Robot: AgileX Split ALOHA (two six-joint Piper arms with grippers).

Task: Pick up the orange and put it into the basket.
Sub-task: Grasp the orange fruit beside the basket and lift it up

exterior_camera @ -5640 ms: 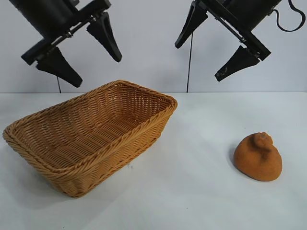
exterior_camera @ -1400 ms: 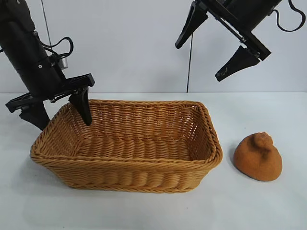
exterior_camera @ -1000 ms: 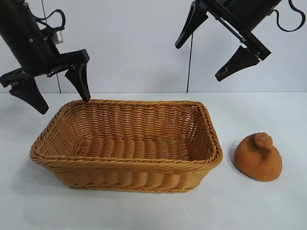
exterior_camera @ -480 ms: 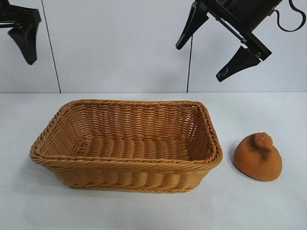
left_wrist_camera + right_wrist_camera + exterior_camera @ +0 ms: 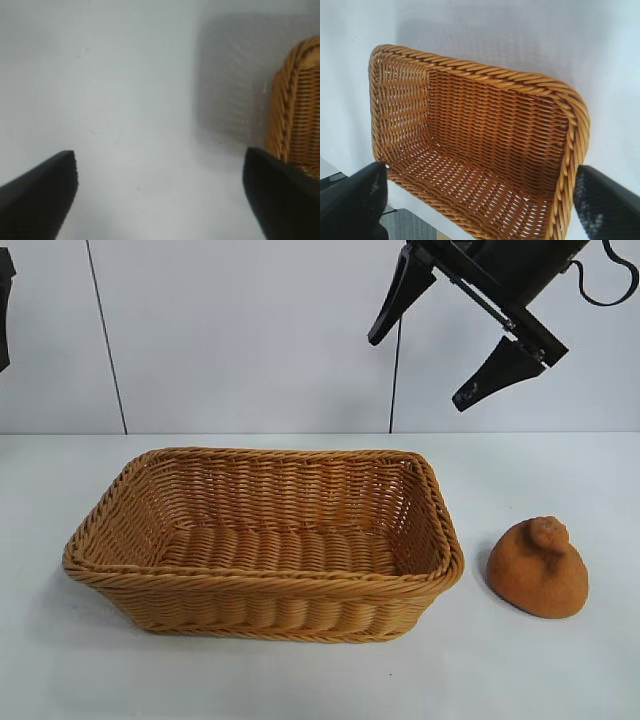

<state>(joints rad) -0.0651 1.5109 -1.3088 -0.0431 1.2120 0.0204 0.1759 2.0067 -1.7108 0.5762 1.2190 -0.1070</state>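
The orange, a rust-coloured dome with a knob on top, sits on the white table to the right of the basket, apart from it. The wicker basket lies lengthwise across the table's middle and holds nothing. My right gripper hangs open high above the gap between basket and orange, and its wrist view looks down into the basket between the open right gripper. My left gripper is open over bare table beside the basket's end. Only a dark sliver of it shows at the exterior view's top left edge.
The white table runs back to a pale wall with a vertical seam. A black cable hangs behind the right arm. Bare table lies in front of the basket and around the orange.
My left arm has lifted from the basket's left end and swung up and left, almost out of the exterior view. The right arm, basket and orange have stayed in place.
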